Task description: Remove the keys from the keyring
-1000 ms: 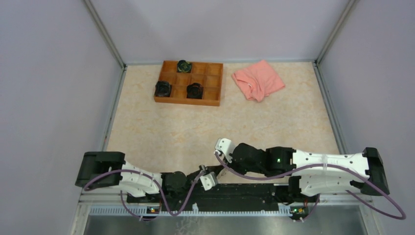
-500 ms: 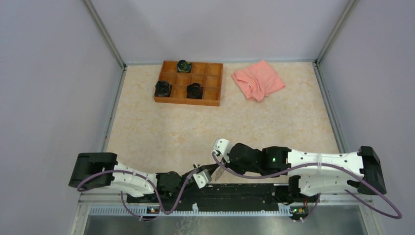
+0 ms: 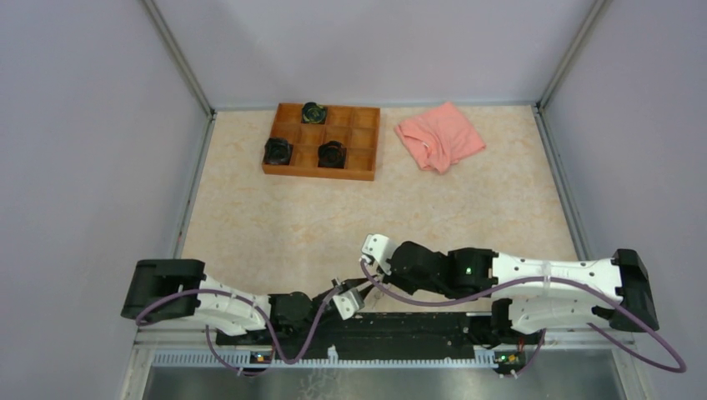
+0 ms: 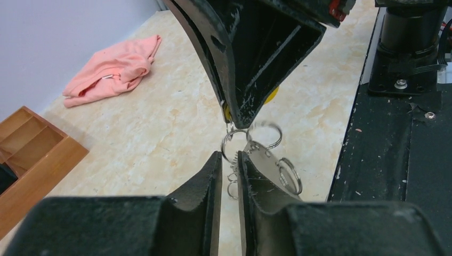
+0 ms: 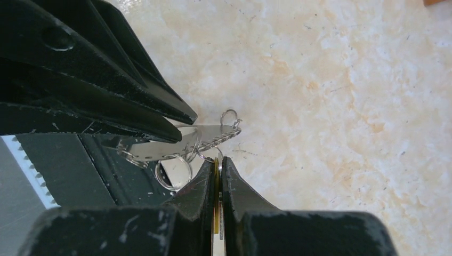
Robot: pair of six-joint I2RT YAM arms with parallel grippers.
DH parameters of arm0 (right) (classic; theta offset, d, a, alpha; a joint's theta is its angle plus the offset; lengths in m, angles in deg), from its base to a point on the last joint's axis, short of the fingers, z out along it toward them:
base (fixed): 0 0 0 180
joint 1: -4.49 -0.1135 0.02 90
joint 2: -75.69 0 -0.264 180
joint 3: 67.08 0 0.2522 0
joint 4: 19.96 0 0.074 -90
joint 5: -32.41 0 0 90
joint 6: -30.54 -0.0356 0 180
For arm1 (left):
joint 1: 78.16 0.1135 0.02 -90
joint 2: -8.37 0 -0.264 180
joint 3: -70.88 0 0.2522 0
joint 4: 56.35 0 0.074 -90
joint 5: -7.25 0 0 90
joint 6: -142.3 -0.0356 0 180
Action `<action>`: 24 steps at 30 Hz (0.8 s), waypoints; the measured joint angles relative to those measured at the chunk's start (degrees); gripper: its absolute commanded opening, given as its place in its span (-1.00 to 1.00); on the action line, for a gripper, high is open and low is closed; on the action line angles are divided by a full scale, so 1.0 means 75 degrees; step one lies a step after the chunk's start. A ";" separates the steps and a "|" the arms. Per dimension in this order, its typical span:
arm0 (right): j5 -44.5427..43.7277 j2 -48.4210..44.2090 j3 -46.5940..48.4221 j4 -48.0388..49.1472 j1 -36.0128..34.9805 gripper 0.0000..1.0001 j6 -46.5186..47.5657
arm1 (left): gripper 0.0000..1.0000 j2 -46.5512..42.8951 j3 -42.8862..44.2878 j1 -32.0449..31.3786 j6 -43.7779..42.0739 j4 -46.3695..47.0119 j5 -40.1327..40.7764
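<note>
None of the keys lay loose on the table (image 3: 333,225) in any view, so I judged the task barely begun, with every key left to free.

From overhead, both arms met at 6 o'clock on the table. A wooden tray (image 3: 317,173) sat at 12 o'clock, holding three black knobby objects (image 3: 278,151), and a pink cloth (image 3: 440,136) lay at 1 o'clock. That view alone gave this layout, but the metalwork at the fingertips was too small to read in it.

Seen from the left wrist, the left gripper (image 4: 229,157) had its fingers parted by a narrow slit. Small wire rings (image 4: 233,145) showed through the slit and nothing was plainly clamped. The keyring (image 4: 266,160), a flat silvery plate, hung in the air just at 3 o'clock of those fingertips, seemingly against one finger. Only this view showed the round head of the yellow-headed key (image 4: 271,96) bulging behind the right arm's fingertips at 12 o'clock.

Seen from the right wrist, the right gripper (image 5: 219,160) was pressed tight on a thin yellow edge, which I took for that key. Only here did the plate's notched rim show, at 12 o'clock of the fingertips. Whether that rim was a key's blade, I could not tell.
</note>
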 measured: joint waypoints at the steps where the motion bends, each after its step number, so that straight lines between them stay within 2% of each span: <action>1: -0.0009 -0.0009 0.0015 0.0023 0.0000 -1.00 0.0067 | -0.47 0.0023 0.0000 0.0003 -0.0006 -0.0020 0.0009; 16: -0.0149 -0.0026 0.0157 0.0108 -0.0245 -1.00 0.0918 | -0.37 -0.0035 0.0000 0.0006 -0.0076 -0.0082 0.0131; 24: -0.0641 -0.0035 0.0157 0.0309 -0.0810 -1.00 0.1594 | -0.30 -0.0294 0.0026 0.0003 -0.0230 -0.0219 0.0128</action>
